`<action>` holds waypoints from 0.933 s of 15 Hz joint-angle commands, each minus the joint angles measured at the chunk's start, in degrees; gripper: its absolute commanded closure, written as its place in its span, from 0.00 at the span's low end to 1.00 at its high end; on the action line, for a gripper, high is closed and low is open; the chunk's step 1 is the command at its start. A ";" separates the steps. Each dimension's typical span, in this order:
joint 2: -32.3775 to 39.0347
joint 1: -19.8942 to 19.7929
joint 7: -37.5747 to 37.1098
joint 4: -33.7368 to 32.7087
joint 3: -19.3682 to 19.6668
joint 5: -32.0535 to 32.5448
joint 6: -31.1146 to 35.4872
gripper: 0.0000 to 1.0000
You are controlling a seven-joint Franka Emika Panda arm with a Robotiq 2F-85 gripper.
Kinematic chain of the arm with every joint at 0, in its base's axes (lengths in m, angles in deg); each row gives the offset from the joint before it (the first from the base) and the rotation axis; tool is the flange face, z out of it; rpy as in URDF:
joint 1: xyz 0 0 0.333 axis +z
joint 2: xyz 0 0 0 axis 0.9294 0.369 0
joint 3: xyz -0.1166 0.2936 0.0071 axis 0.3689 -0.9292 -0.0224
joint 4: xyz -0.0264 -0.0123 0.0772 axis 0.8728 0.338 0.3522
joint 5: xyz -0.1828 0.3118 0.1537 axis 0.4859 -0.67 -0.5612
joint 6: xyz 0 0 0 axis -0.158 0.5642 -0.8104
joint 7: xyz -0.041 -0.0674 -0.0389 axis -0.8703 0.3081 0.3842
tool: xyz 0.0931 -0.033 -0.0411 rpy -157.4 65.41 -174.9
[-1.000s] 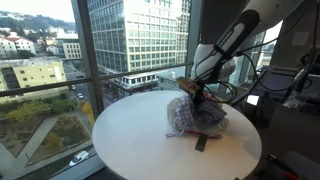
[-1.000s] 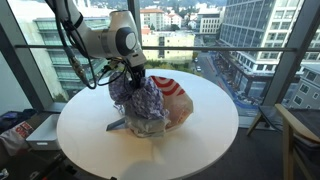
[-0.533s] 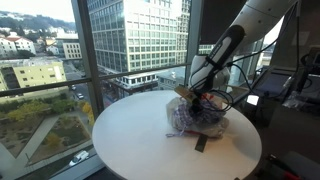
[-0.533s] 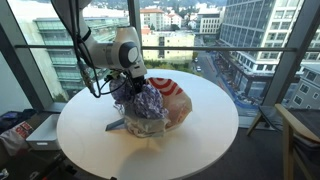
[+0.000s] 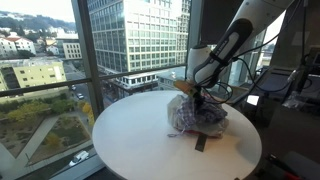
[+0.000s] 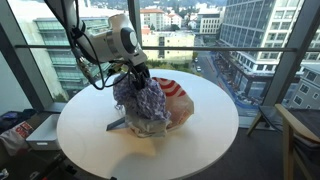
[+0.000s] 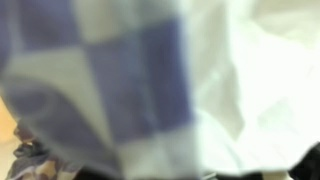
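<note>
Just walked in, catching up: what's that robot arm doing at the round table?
The arm's gripper is at the top of a blue-and-white checked cloth heaped on the round white table, beside a red-and-white striped item. The cloth fills the wrist view, and the jaws are opening.

Round white table, dark strip on it, tower block outside.
</note>
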 commanded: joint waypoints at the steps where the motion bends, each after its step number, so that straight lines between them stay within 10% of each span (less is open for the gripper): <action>1: -6.86 3.46 -10.94 1.27 4.41 11.82 -2.74 0.02; 6: -14.58 -2.67 -13.46 4.08 -2.85 12.12 -8.39 0.00; 14: -25.25 -7.34 10.77 16.19 -17.58 -7.76 -3.01 0.00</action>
